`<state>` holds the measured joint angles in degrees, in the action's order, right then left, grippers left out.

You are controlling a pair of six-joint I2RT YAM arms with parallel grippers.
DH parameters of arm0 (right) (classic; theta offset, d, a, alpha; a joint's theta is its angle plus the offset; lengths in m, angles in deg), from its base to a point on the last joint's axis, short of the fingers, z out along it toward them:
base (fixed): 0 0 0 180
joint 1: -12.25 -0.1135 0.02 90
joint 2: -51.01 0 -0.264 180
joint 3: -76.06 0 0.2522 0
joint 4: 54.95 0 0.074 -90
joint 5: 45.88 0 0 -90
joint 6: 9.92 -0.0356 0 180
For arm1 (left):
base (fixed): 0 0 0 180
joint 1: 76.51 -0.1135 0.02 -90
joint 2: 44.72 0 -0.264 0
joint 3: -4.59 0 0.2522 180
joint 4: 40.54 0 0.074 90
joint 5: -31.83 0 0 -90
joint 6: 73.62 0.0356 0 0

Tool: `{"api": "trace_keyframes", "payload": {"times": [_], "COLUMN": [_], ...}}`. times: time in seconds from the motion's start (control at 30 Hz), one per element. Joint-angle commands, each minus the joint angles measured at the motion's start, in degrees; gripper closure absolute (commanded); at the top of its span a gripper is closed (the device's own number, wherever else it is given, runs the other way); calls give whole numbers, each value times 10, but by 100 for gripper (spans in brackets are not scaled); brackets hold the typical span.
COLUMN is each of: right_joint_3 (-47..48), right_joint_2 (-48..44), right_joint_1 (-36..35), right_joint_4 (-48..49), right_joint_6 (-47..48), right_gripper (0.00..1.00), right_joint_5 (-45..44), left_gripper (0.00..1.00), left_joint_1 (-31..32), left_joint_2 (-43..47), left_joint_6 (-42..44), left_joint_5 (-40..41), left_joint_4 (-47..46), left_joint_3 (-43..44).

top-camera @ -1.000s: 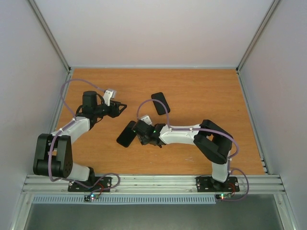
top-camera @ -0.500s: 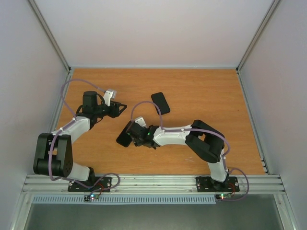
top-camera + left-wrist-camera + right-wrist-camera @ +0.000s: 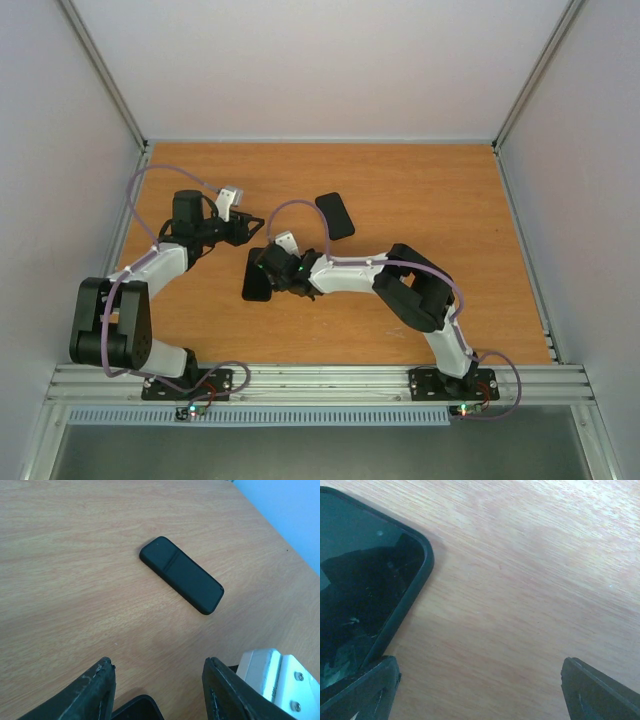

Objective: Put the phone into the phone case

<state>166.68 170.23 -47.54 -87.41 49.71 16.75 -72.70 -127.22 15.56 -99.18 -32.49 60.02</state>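
A slim matte black slab that I take for the phone [image 3: 335, 215] lies flat at mid table, also in the left wrist view [image 3: 181, 575]. A slightly larger black piece with a raised rim and a glossy dark inner face, seemingly the phone case [image 3: 254, 289], lies left of centre and fills the upper left of the right wrist view [image 3: 365, 580]. My right gripper [image 3: 262, 270] hovers low over its right edge, open wide [image 3: 479, 662], one finger [image 3: 375, 685] at the case's edge. My left gripper [image 3: 252, 224] is open and empty [image 3: 159, 662], between the two.
The wooden table [image 3: 430, 190] is bounded by metal rails and white walls on three sides. A corner of the case [image 3: 137, 707] and the right arm's white wrist block [image 3: 272, 675] show just below my left fingers.
My right arm has reached left, bringing its gripper over the rimmed black piece, and its jaws have spread wider. The left arm and the other black piece have stayed put, but the rimmed one has turned.
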Motion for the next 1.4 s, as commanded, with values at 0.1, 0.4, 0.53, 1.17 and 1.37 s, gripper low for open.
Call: {"api": "trace_keyframes", "payload": {"times": [0.1,0.4,0.53,1.17,1.37], "right_joint_3": [-34,-231,-336,-559,-548], "right_joint_2": [-29,-197,-303,-413,-375], "right_joint_1": [5,5,4,-21,-30], "right_joint_4": [75,208,267,448,461], "right_joint_6": [31,17,-9,-91,-101], "right_gripper": [8,2,2,1,2], "right_joint_5": [24,75,106,120,117], "left_gripper": [51,51,49,46,46], "left_joint_1": [-3,-10,-15,-27,-27], "left_joint_2": [5,44,76,89,99], "left_joint_6": [8,21,18,0,0], "left_joint_5": [-1,16,15,23,17], "left_joint_4": [-7,-29,-39,-65,-66], "left_joint_3": [13,-11,-25,-43,-47]}}
